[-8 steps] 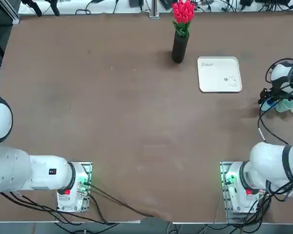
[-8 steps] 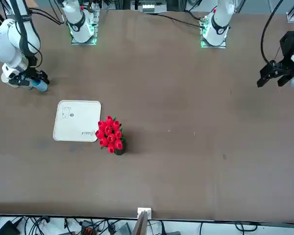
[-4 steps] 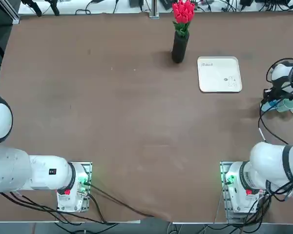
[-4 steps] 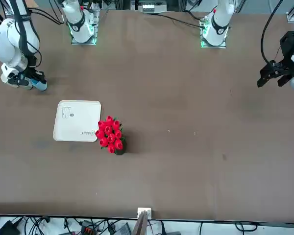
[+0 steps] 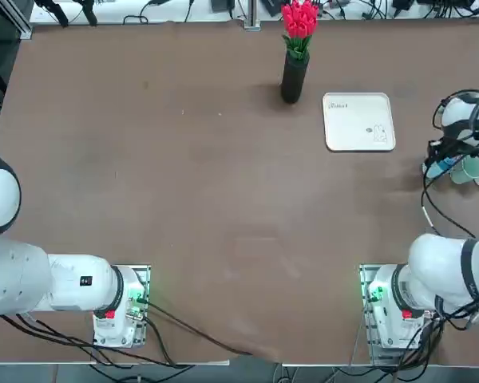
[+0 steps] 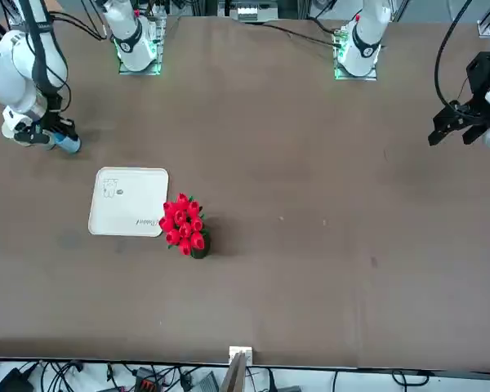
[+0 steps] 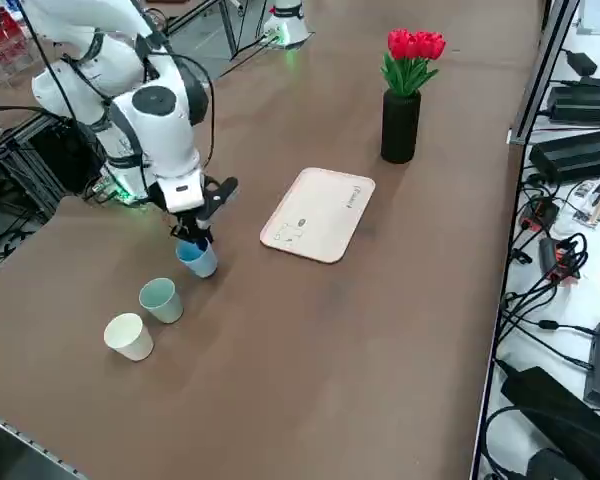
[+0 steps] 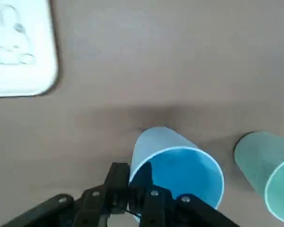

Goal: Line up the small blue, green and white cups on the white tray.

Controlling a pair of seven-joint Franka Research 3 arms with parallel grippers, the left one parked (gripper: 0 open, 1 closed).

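The right gripper stood near the tabletop's right edge, its fingers pinched on the rim of the blue cup, one finger inside the mouth and one outside the wall, as the wrist view showed. The blue cup was upright in that grip; whether its base touched the tabletop could not be told. The green cup stood on the tabletop just beside the blue one, nearer the right edge, and apart from it. The white cup stood beside the green cup, closest to that edge. The white tray lay flat toward the far right part of the tabletop, bare of cups, near the blue cup but clear of it. A black vase of red flowers stood upright beside the tray's left side.
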